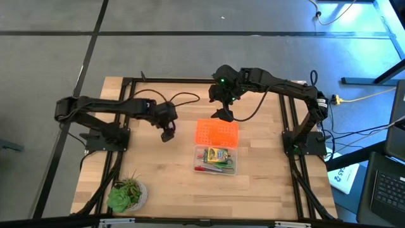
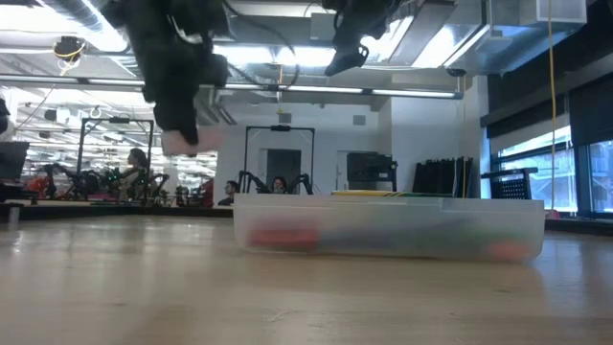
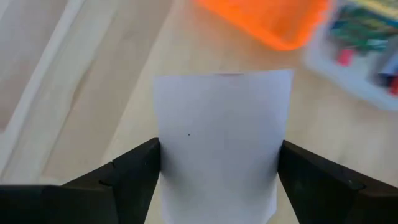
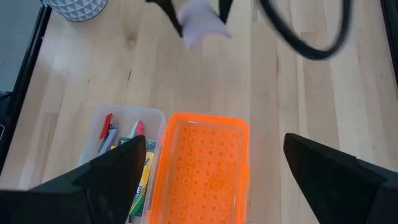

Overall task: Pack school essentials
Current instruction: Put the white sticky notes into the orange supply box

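Left wrist view: packing nearly done, pad outstanding.
Left gripper [image 3: 217, 180] fingers clamped the note pad [image 3: 221, 134] above the table, beside the clear box [image 1: 215, 160] already holding crayons and pens; right gripper [image 4: 211, 168] hung wide open over the orange lid [image 1: 217, 133].

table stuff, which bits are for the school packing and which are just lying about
For the job:
- note pad, held in the left pincer
- clear box holding crayon box and pens
- orange lid, beside the box

Lying about:
- potted plant, at the table corner
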`<state>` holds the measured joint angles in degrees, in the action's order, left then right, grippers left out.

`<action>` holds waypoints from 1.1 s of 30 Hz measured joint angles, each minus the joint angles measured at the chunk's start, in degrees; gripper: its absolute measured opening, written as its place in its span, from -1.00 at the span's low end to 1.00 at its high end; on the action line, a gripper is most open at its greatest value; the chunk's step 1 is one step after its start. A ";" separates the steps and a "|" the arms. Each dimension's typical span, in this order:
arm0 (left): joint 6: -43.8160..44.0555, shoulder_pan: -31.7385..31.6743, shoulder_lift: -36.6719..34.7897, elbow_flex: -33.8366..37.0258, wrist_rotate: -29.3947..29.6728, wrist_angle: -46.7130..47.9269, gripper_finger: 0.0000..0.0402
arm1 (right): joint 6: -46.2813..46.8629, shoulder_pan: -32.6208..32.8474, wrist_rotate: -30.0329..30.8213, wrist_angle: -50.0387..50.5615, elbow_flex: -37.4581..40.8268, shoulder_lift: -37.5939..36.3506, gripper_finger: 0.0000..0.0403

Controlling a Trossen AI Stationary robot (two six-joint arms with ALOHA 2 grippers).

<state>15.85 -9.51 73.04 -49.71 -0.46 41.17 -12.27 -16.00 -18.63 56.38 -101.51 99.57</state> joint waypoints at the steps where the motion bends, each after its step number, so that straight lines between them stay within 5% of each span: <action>1: 0.00 1.00 -0.64 0.00 0.15 -0.48 0.48 | -0.02 0.01 0.00 0.00 0.00 0.00 0.89; 8: 0.03 8.79 -1.81 -0.02 3.21 -8.64 0.48 | 0.07 0.03 0.19 -0.07 0.00 -0.02 0.89; 17: 0.99 14.65 -1.25 -0.07 9.07 -22.61 0.48 | 7.97 3.49 -0.73 25.89 1.28 -1.31 0.89; 33: 4.68 21.10 8.63 -0.17 11.59 -40.60 0.48 | 16.85 11.23 -3.69 25.38 26.09 -1.27 0.89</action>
<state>20.53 11.59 81.67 -49.89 11.14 0.57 4.58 -4.78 -22.32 81.76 -75.43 98.30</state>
